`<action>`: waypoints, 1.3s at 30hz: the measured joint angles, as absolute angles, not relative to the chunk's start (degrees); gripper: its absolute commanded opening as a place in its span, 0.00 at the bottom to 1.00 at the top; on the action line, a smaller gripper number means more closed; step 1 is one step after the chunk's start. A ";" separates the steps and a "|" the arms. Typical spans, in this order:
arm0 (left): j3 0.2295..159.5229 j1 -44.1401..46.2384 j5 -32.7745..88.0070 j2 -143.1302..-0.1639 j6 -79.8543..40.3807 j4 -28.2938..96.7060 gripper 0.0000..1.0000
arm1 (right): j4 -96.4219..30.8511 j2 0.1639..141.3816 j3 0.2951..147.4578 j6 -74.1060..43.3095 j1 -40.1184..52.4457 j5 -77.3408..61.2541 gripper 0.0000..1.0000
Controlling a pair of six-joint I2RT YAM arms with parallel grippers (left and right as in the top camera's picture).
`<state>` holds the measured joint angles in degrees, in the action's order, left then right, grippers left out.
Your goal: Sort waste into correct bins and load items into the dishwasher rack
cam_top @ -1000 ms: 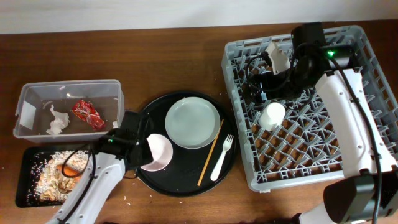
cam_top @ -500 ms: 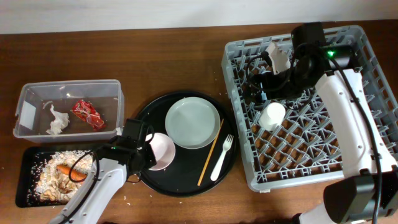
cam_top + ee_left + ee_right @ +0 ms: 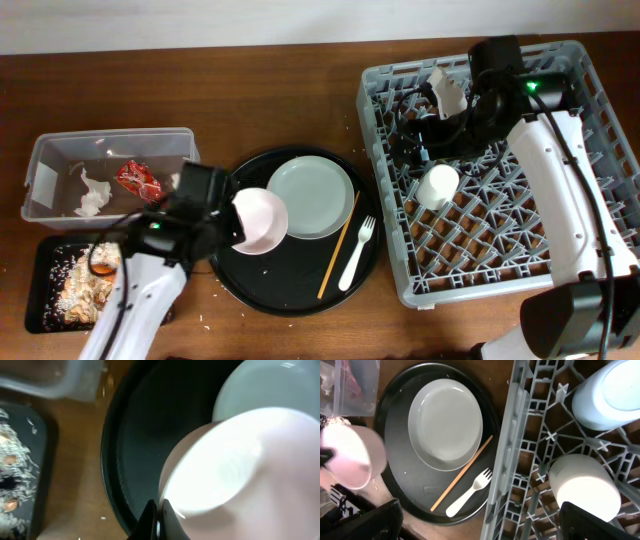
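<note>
My left pincer (image 3: 159,519) pinches the pink bowl (image 3: 240,470) by its rim. My left arm (image 3: 150,290) holds it up over the round black tray (image 3: 290,290).

The brown wooden table (image 3: 300,80) is carrying four big pieces: on the left side a clear rectangular plastic tub (image 3: 60,139) is sitting just behind a shallow flat black rectangular tray (image 3: 33,300). A large round black tray (image 3: 290,275) is lying in the middle, and a large square grey plastic crate (image 3: 500,250) is filling the right side. A few pale crumbs (image 3: 102,518) are lying on the bare wood beside the round tray.
</note>
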<state>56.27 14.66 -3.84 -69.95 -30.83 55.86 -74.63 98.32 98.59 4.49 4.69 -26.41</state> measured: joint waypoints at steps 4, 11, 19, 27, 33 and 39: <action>63.70 14.66 -0.78 -68.60 -29.36 59.33 0.00 | -74.61 98.32 98.59 4.47 4.69 -26.48 0.98; 63.99 14.66 3.09 -68.62 -28.27 57.63 0.00 | -76.51 98.32 98.59 4.08 4.95 -33.15 0.73; 63.99 14.66 4.16 -68.62 -28.27 57.67 0.00 | -75.31 98.32 98.59 -2.48 19.03 -28.53 0.44; 63.99 14.66 4.16 -68.90 -28.27 57.82 0.01 | -69.97 98.32 98.59 -8.97 32.51 -20.14 0.44; 63.99 14.66 4.19 -70.08 -28.27 57.89 0.00 | -65.78 98.32 98.52 -11.46 38.54 -14.94 0.44; 63.99 14.66 6.37 -70.08 -28.05 57.89 0.00 | -63.75 98.45 97.80 -13.32 42.39 -7.97 0.44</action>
